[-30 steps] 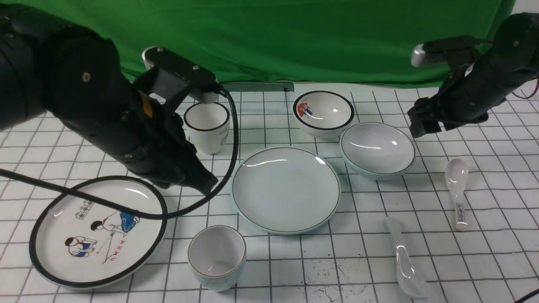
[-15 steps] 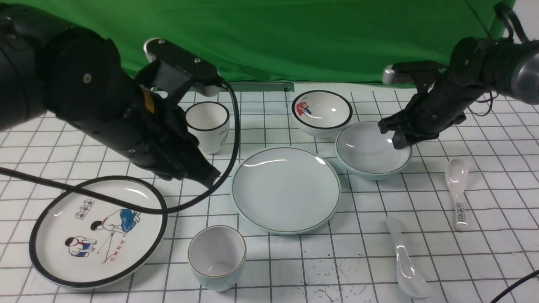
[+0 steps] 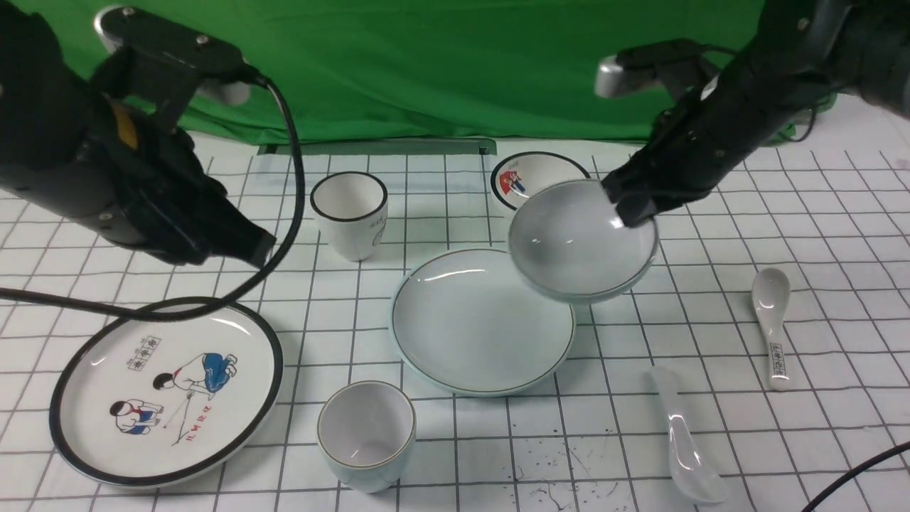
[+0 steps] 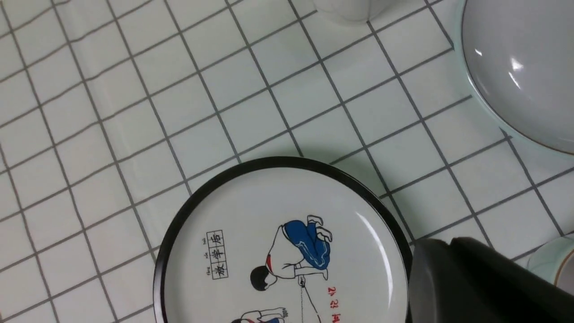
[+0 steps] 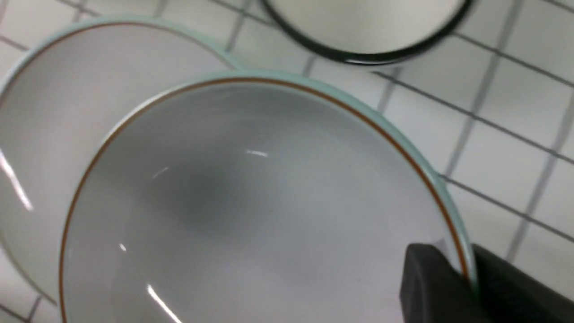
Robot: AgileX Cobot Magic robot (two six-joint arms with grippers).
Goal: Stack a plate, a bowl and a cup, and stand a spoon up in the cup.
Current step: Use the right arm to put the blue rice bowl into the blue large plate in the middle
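Bowl [image 3: 577, 250], shallow, plain pale blue-green ceramic with a thin dark rim line: held tilted above the white gridded surface [image 3: 817, 213], right of centre. In the front view the bowl overlaps the far right edge of the plain pale blue-green round plate [image 3: 469, 334]. It also hides part of the white black-rimmed bowl with a red-blue figure [image 3: 525, 176] behind it.

Right tool [image 3: 629, 208]: clamped on the far right rim of the bowl. The right wrist view shows one black finger [image 5: 430, 287] inside the rim and the other outside it, with the rim between them.

Left tool [image 3: 245, 249]: raised over the left part of the surface, above the far edge of the large white black-rimmed plate with cartoon children [image 3: 234, 334]. Its jaws are together.

Plate: flat on the surface at centre.

Short rounded pale blue-green cup [image 3: 366, 434]: upright, just beside the near left edge of the plate, not touching it.

Plain glossy white ceramic soup spoon [image 3: 686, 441]: lies on the surface at near right, scoop toward the near edge.

White spoon with a printed mark on its handle [image 3: 773, 320]: lies farther right, scoop toward the far side, apart from the plain spoon.

Tall tapered white cup with a black rim [image 3: 350, 213]: upright, far left of the plate.
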